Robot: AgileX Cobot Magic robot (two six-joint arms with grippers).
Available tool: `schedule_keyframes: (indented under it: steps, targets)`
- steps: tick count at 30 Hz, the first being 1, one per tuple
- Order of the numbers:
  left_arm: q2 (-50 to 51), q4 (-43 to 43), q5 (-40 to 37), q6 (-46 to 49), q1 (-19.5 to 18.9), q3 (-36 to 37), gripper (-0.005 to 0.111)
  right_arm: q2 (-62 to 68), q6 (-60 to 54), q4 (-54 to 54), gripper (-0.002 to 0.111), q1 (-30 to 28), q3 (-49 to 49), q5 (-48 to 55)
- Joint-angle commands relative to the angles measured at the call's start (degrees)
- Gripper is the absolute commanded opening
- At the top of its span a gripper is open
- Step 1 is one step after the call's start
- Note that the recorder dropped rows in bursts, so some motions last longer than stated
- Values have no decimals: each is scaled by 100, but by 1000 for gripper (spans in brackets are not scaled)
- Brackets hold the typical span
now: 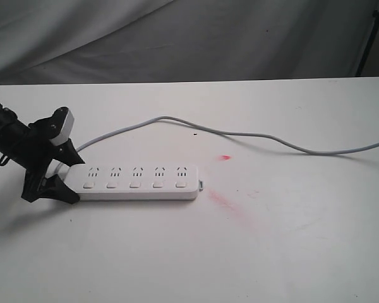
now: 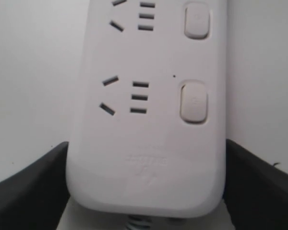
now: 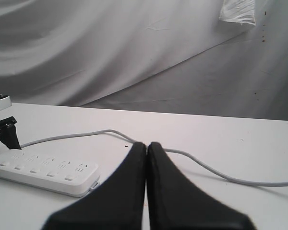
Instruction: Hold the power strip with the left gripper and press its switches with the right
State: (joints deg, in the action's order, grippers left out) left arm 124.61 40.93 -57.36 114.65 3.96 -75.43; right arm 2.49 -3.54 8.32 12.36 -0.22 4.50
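The left gripper [image 1: 76, 179] clasps the power strip [image 1: 139, 180] at the end where its grey cord [image 1: 240, 134] leaves, jaws against both long edges; the right gripper [image 3: 147, 146] is clenched on nothing, well apart. I'd judge the strip light, rigid and smooth, apt to skate on the table [image 1: 290, 252] under a push, so that end hold suits it. It lies flat: a long white bar, five switches [image 1: 134, 185] in a row.

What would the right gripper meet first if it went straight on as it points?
Likely the grey backdrop cloth, beyond the table and the cord; depth is unclear.
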Motion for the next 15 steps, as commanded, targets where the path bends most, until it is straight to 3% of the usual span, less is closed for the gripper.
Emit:
schedule_keyframes:
  steps: [1,15]
  targets:
    - [-3,-89,42,-106,14,-20,65,-27,-2,-63,0,-36,22,3]
    - [-3,-89,42,-67,14,-20,65,-27,-2,-63,0,-36,22,3]
